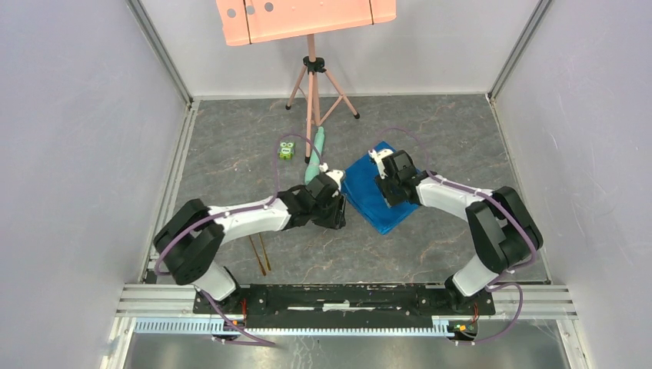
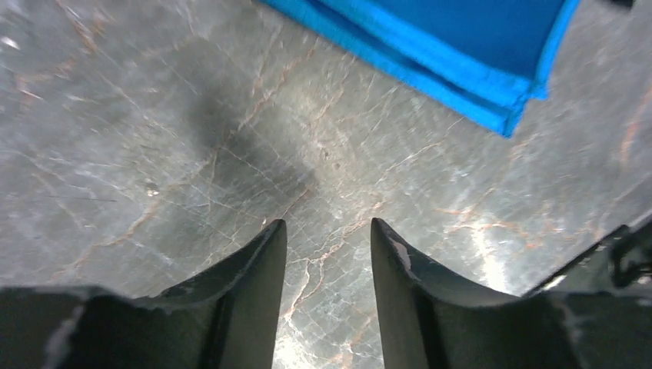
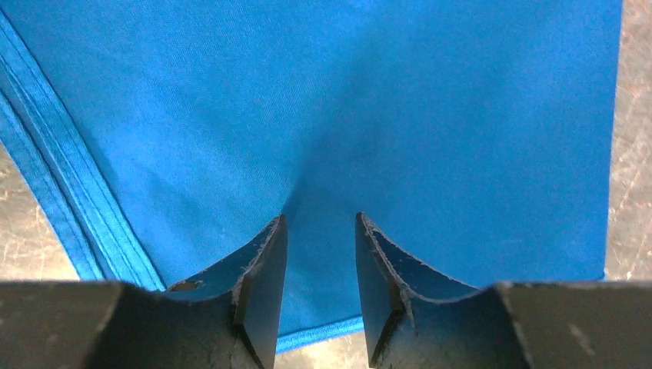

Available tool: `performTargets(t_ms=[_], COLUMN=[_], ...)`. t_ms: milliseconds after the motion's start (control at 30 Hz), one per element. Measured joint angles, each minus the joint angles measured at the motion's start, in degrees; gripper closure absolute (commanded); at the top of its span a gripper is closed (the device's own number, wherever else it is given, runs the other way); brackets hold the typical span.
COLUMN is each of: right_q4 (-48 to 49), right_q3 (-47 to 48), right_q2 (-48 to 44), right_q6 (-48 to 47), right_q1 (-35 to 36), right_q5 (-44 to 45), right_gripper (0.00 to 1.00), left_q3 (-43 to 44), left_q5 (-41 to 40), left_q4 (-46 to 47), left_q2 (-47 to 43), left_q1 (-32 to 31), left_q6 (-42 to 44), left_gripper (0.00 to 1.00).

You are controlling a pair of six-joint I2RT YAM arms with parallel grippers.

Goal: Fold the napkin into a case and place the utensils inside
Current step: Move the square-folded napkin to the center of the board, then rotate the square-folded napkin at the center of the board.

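Aluminium rail [image 1: 346, 306] runs along the near edge, with both arm bases bolted on it. Just past it, on the left side, the gold utensils [image 1: 260, 254] lie side by side on the grey marbled table [image 1: 231, 146], close to the left arm's elbow and well apart from the cloth. Too thin from here to tell fork from spoon.

Left gripper [image 2: 327, 224] sits mid-table, just left of the napkin. Its fingers stand partway apart with only bare tabletop showing between them, so it has hold of nothing. A corner of the blue cloth shows beyond the fingertips in its wrist view, not touching them.

The napkin [image 1: 373, 204] lies flat at the middle of the table, bright blue and folded into a rectangle set diagonally. Stacked hemmed edges show along one side, so it is several layers thick. No utensil is in it or on it.

Right gripper [image 3: 319, 219] is over the napkin's near-right part, fingers partway apart, tips down at the cloth. A small crease runs up to the left fingertip. Cannot tell if any cloth is pinched; the fabric between the tips looks flat.

Further back, a small green toy [image 1: 287, 150] sits beside a pale green tube [image 1: 315, 154]. Behind those stands a pink tripod [image 1: 311, 84] carrying a pink board [image 1: 307, 19].
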Motion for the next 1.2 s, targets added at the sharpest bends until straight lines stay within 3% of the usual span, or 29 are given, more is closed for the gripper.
performTargets(t_ms=[167,400,600,800,933,1033,1200], right_q4=[-3.6,6.1,6.6,-3.7,-7.1,-7.2,-6.2], right_q3=[0.0,-6.2,-11.4,-14.6,-14.3,-12.5,-9.0], right_q2=[-4.5,-7.5,-8.1,-17.1,-20.9,-20.0,-15.6], right_q6=[4.3,15.9,18.0,17.1,15.3,14.2,12.7], right_q1=[0.4,4.5,3.7,1.0,-2.9,-9.9,-16.7], right_q5=[-2.4,-17.0,-17.2,-5.1,-2.5,-3.4,-4.0], right_gripper=[0.52,0.67,0.78,0.53,0.51,0.51,0.6], left_q3=[4.8,15.0,19.5,24.3,27.1,27.3,25.3], left_q5=[0.6,0.5,0.6,0.7,2.1,4.0,5.3], left_q4=[-2.2,-2.1,-2.4,-3.2,-3.3,-3.1,-2.1], left_q2=[-3.4,-1.6,3.8,10.8,16.4,19.6,20.8], left_q1=[3.3,6.8,7.3,7.6,7.6,7.6,7.5], left_q6=[0.0,0.0,0.0,0.0,0.0,0.0,0.0], left_gripper=[0.4,0.37,0.36,0.36,0.39,0.42,0.51])
